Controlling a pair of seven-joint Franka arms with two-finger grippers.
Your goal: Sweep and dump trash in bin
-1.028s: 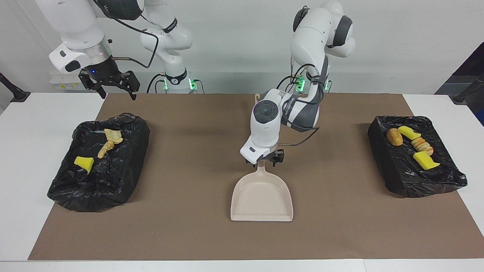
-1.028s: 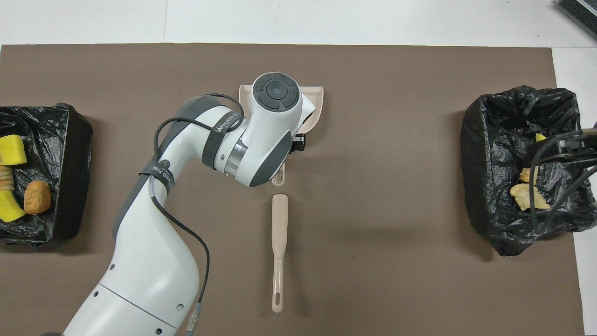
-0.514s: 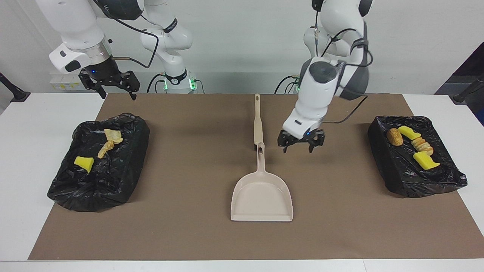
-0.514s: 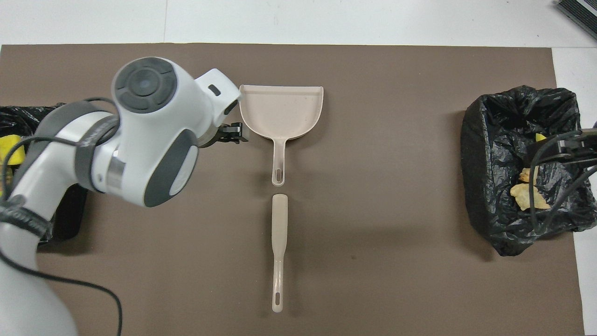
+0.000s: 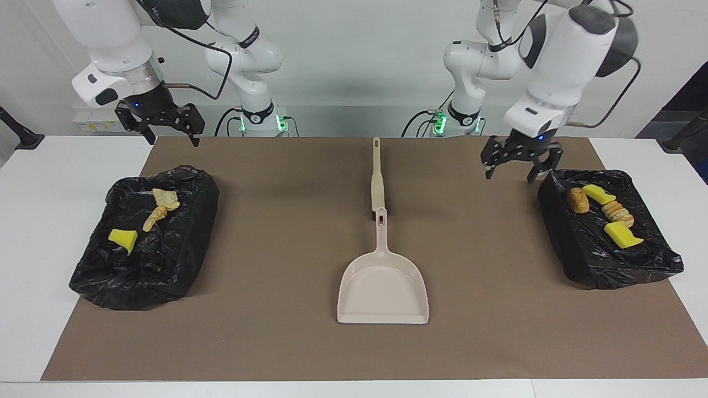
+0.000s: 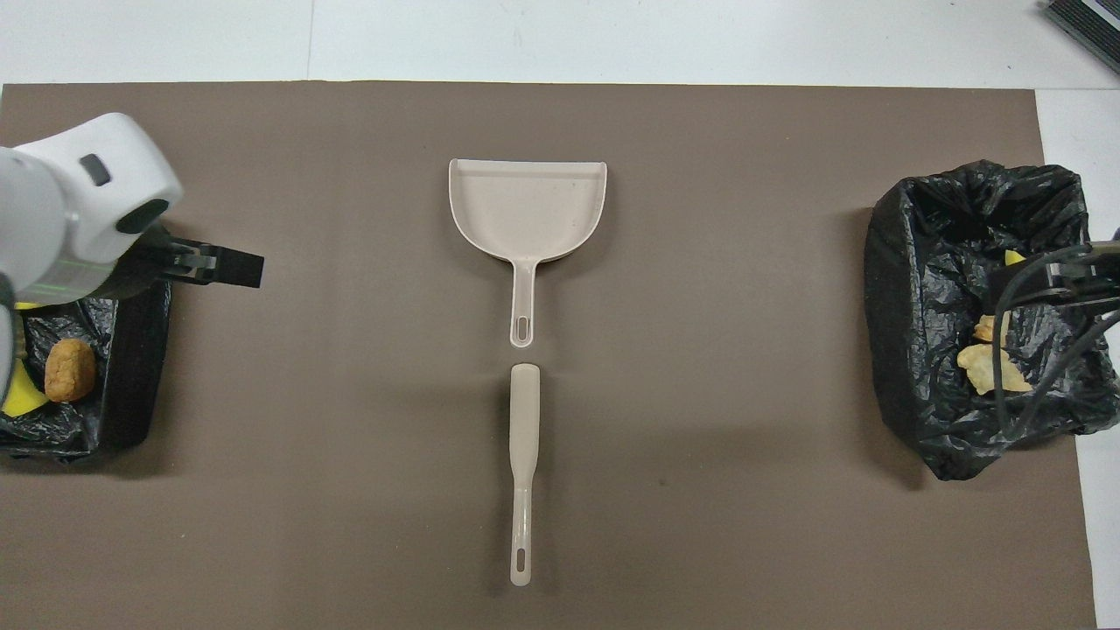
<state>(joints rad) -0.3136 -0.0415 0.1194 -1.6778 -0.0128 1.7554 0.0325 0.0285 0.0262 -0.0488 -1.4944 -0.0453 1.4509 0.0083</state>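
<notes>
The beige dustpan lies flat mid-mat, handle toward the robots; it also shows in the overhead view. A beige sweeper stick lies in line with the handle, nearer the robots. The trash lies in two black-lined bins. The bin at the left arm's end holds a brown lump, two yellow chunks and a tan piece. The bin at the right arm's end holds a yellow chunk and tan pieces. My left gripper is open, raised beside its bin. My right gripper waits open, raised near its bin.
A brown mat covers the white table. In the overhead view the left gripper hangs by the bin wall, and the right arm's cables cross the other bin.
My left gripper has left the dustpan's handle, risen and swung toward the left arm's end, still moving beside that bin. The dustpan stays flat. The right arm has not moved.
</notes>
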